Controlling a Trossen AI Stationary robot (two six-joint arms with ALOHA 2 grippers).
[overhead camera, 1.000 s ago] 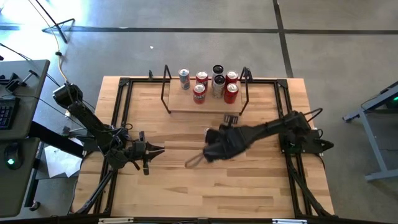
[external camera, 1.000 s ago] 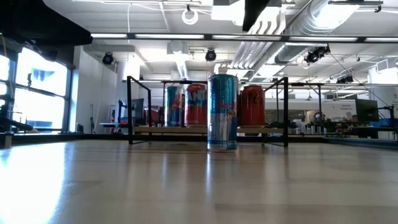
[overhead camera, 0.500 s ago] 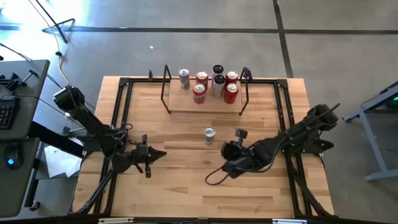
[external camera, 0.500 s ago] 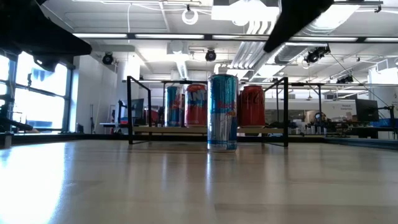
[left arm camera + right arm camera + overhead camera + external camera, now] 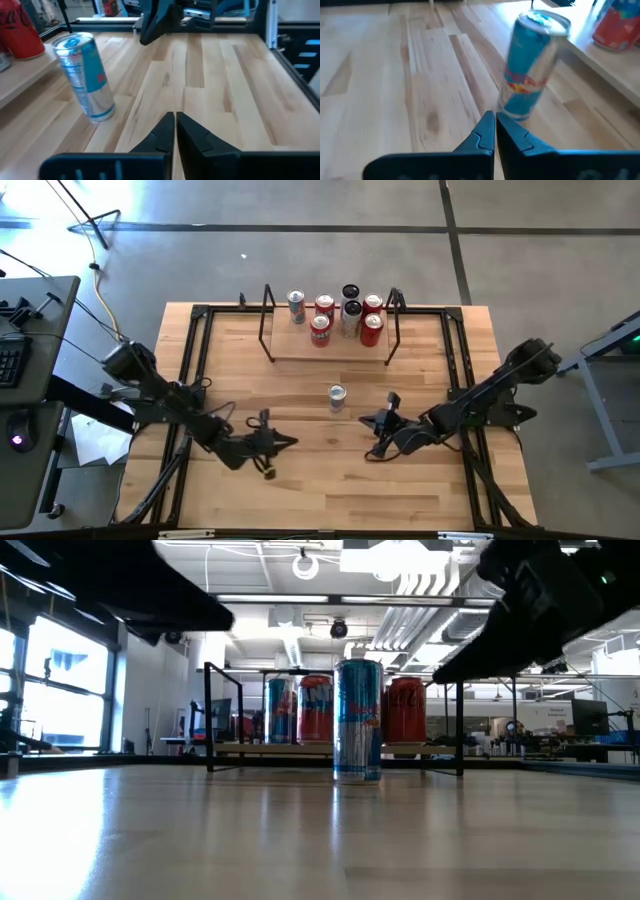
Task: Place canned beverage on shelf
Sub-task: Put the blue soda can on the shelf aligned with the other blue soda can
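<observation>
A slim blue-and-silver can stands upright on its base on the tabletop, just in front of the shelf; no gripper touches it. It also shows in the low view and in both wrist views. The shelf's light plank carries several cans, most of them red. My left gripper is shut, near and left of the can, pointing past its near side. My right gripper is shut, near and right of the can. Their shut fingertips show in the left wrist view and right wrist view.
Thin black rod frames stand at the shelf's two ends. A black frame runs along the table's edges. Bare wood lies between the grippers and the near edge. A desk with a keyboard stands left of the table.
My right arm, which hung over the can's spot, has sunk and drawn back toward the table's right and near side, leaving the can in plain view. My left gripper has moved toward the table's right and a little nearer. The can has stayed where it was.
</observation>
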